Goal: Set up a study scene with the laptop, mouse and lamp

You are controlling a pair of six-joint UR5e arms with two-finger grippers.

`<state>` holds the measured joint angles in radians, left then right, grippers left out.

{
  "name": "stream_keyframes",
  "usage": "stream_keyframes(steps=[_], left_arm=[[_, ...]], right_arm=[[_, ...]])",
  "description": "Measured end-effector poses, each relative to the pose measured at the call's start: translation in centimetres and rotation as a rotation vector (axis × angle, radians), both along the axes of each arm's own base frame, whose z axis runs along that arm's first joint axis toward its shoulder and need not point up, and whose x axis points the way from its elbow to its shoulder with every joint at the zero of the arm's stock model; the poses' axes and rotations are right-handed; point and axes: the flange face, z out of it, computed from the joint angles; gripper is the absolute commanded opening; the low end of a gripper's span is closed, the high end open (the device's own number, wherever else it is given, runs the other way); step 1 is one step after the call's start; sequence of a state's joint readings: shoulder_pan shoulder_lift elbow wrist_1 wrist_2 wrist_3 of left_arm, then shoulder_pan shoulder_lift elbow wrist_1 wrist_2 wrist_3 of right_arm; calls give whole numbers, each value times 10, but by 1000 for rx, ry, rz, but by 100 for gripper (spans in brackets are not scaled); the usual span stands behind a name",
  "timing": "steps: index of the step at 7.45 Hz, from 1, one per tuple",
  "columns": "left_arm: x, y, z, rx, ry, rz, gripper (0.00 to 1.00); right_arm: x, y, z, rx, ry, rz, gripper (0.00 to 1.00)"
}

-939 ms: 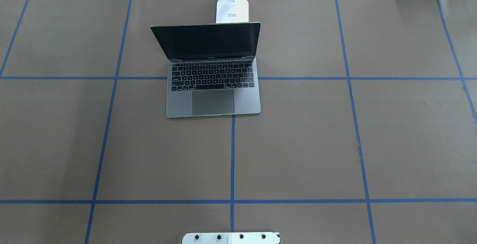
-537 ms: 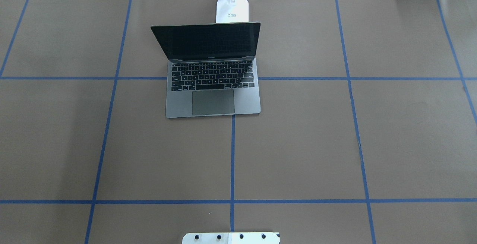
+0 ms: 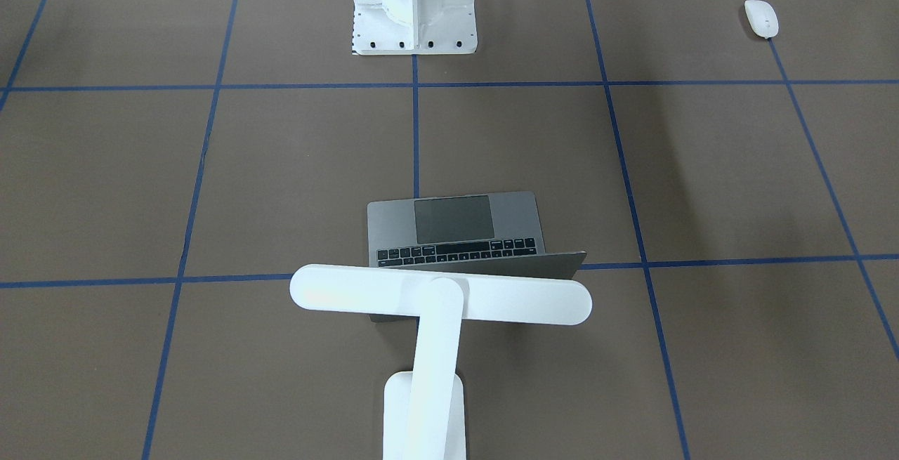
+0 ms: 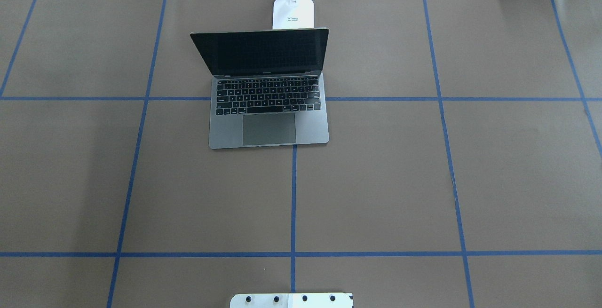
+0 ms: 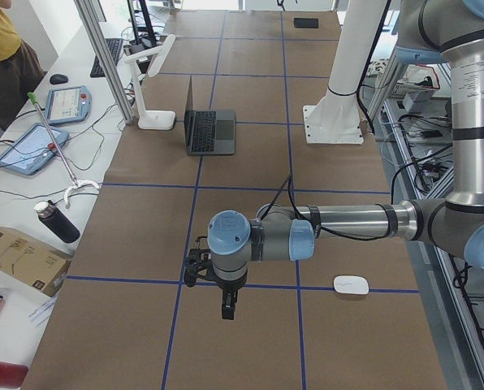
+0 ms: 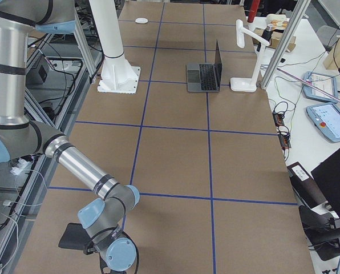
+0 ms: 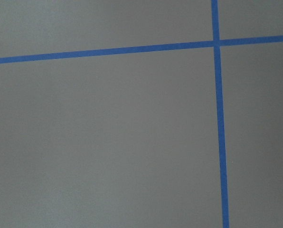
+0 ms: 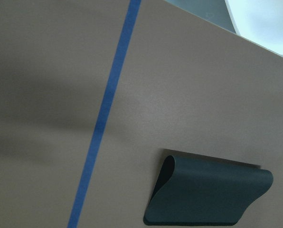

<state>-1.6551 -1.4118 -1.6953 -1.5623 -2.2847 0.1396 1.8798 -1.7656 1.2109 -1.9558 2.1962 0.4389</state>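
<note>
The laptop [image 4: 268,110] stands open at the far middle of the table, at the near middle in the front-facing view [image 3: 456,225]. The white lamp [image 3: 440,295] stands right behind it, its bar head above the screen and its base [image 4: 293,12] at the far edge. The white mouse [image 3: 761,17] lies on the robot's left side, near the robot's edge. In the exterior left view my left gripper [image 5: 228,311] hangs over bare table, left of the mouse [image 5: 351,284]. My right gripper [image 6: 98,248] hangs low beside a black mouse pad [image 6: 73,235]. I cannot tell whether either is open or shut.
The black mouse pad [image 8: 208,194] has one edge curled up. The white bolted pedestal [image 3: 414,3] stands at the robot's side of the table. Tablets, cables and a bottle [image 5: 57,221] lie on the operators' bench beyond the table.
</note>
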Motion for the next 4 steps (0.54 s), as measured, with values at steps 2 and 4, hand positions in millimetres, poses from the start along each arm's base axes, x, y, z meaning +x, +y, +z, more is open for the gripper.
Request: stream_keyframes(steps=[2, 4], left_arm=[[0, 1, 0, -5, 5, -1, 100], [-1, 1, -1, -4, 6, -5, 100]], right_arm=[[-6, 15, 16, -13, -31, -35, 91], [-13, 25, 28, -41, -42, -55, 89]])
